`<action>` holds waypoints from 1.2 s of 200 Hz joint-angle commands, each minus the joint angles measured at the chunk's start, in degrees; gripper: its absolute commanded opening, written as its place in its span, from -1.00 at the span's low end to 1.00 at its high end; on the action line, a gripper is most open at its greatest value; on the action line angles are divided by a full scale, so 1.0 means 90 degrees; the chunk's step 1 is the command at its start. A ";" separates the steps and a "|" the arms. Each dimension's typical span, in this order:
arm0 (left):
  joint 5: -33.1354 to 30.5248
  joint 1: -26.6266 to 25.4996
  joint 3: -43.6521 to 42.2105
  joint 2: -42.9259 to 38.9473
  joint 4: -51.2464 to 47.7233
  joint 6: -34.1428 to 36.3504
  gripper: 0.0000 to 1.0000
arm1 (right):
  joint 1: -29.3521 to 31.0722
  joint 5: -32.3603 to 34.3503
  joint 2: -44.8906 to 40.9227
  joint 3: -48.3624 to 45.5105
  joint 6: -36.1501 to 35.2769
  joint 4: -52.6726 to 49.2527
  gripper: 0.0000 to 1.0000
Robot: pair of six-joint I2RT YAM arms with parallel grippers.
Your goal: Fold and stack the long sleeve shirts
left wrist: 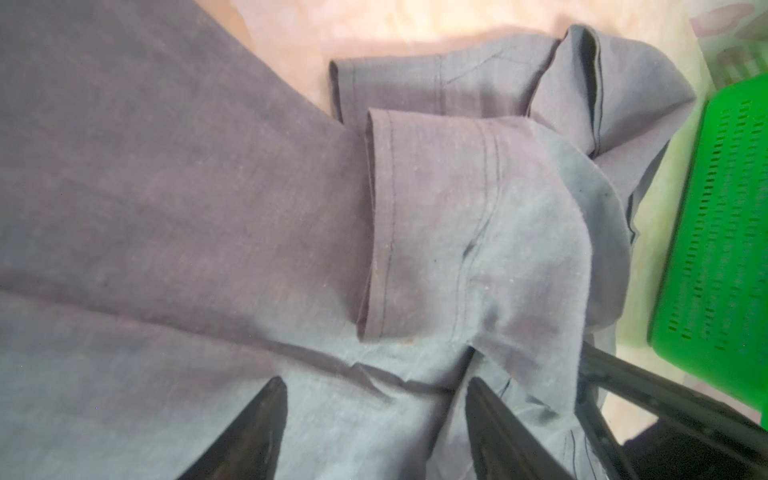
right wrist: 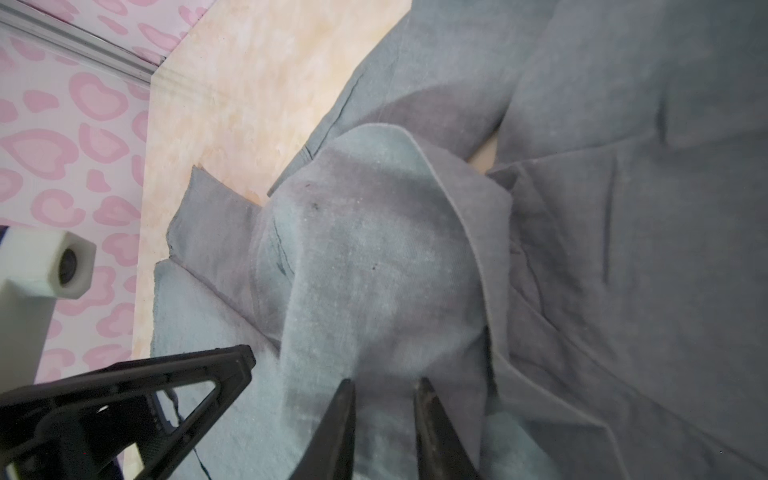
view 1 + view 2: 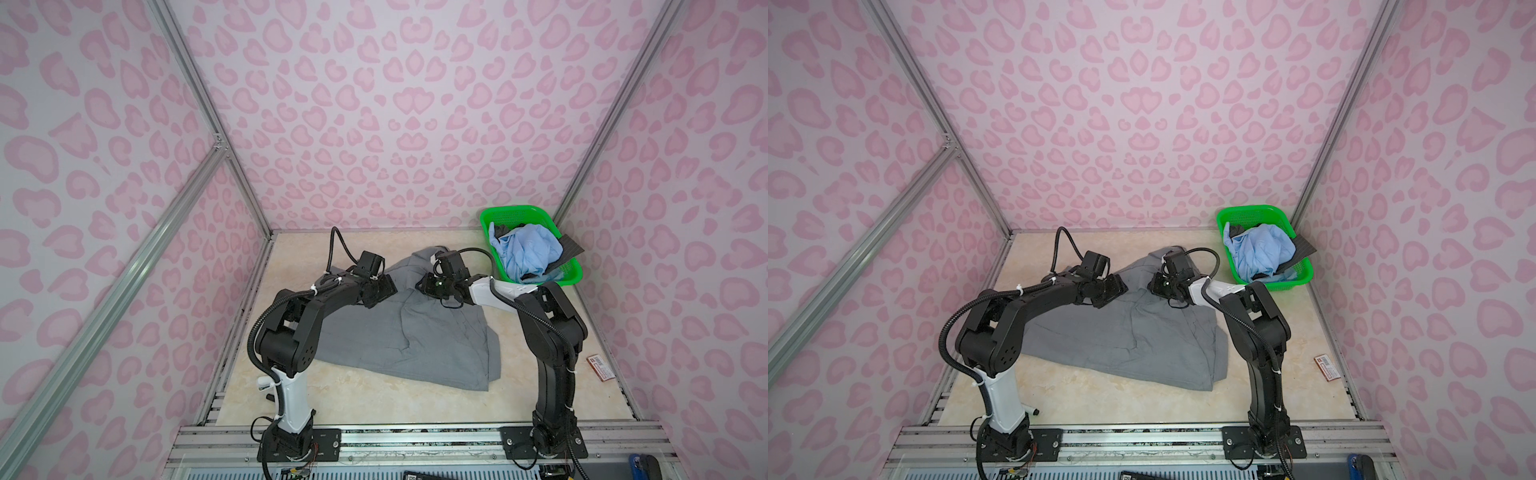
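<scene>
One grey shirt (image 3: pixel 415 340) lies spread on the surface (image 3: pixel 374 399), its far end bunched under two hands. The left hand (image 1: pixel 374 415) hangs over it, fingers apart, with cloth below them. The right hand (image 2: pixel 384 415), just beside, is closing on a raised fold. One basket (image 3: pixel 490 216) in the far right corner holds one blue shirt (image 3: pixel 525 249) and one dark shirt (image 3: pixel 571 247).

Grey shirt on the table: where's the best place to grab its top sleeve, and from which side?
Probably the hemmed cuff of the grey shirt: it lies loose on the body cloth, with a stitched, doubled edge. Come from above, across that open end.
</scene>
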 commanded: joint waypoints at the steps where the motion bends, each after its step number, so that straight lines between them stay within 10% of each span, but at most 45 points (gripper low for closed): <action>1: -0.0241 0.0009 0.0189 0.0200 -0.0025 -0.0134 0.37 | -0.0007 -0.0043 0.0048 -0.0077 0.0062 0.0161 -0.49; 158: -0.0065 0.0015 0.1155 0.0978 0.0066 -0.0221 -0.91 | -0.0004 -0.0194 -0.0078 -0.0342 0.0191 0.0469 -0.54; 240: 0.0603 0.0461 0.3489 0.0720 -0.1416 0.2207 -0.92 | -0.0693 -0.0318 -0.1624 -0.0848 0.0079 0.0327 -0.37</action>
